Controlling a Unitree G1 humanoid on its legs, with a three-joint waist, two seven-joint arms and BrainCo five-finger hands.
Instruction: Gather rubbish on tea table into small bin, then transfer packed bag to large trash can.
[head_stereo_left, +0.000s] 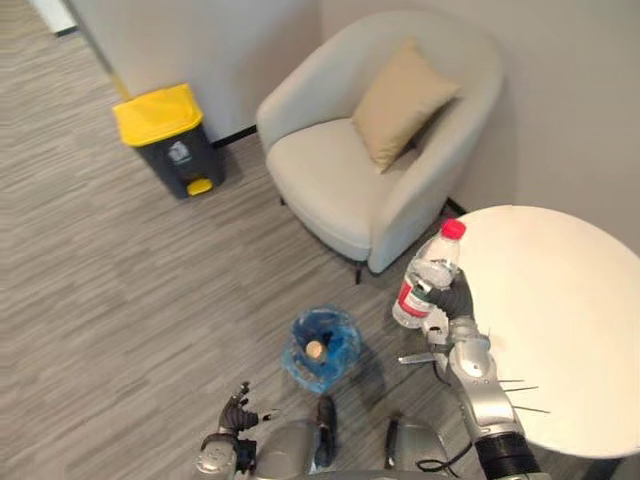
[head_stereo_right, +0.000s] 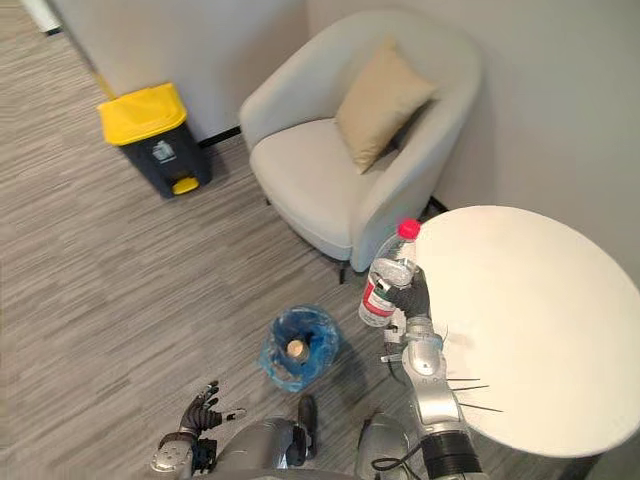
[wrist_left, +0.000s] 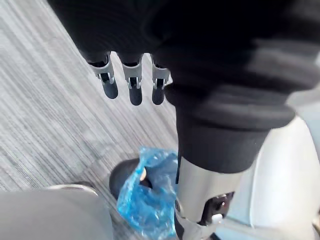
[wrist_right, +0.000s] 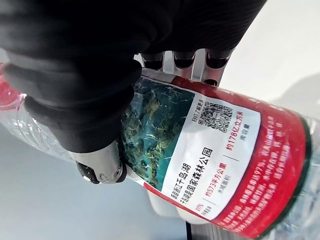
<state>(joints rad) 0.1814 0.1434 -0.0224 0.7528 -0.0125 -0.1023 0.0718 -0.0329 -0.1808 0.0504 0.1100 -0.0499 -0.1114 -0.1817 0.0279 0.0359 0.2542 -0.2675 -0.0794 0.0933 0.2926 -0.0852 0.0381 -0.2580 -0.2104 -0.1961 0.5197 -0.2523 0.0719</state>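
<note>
1. Right hand (head_stereo_left: 455, 300) clamps the water bottle (head_stereo_left: 430, 268), near upright, at the bench (head_stereo_left: 560, 320) edge.
2. Small bin (head_stereo_left: 346, 335) sits on the floor (head_stereo_left: 120, 280) to its left, below; left hand (head_stereo_left: 232, 415) hangs loose-fingered nearby.

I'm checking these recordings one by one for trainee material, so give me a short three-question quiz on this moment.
1. True or false: the right hand is curled round the red-capped bottle.
2. Multiple choice: the left hand is A) shut on a bag, B) open and holding nothing, C) pinching a cup.
3. Fill in: the large trash can by the wall has a ____ lid.

Key: 1 true; 2 B; 3 yellow.
</note>
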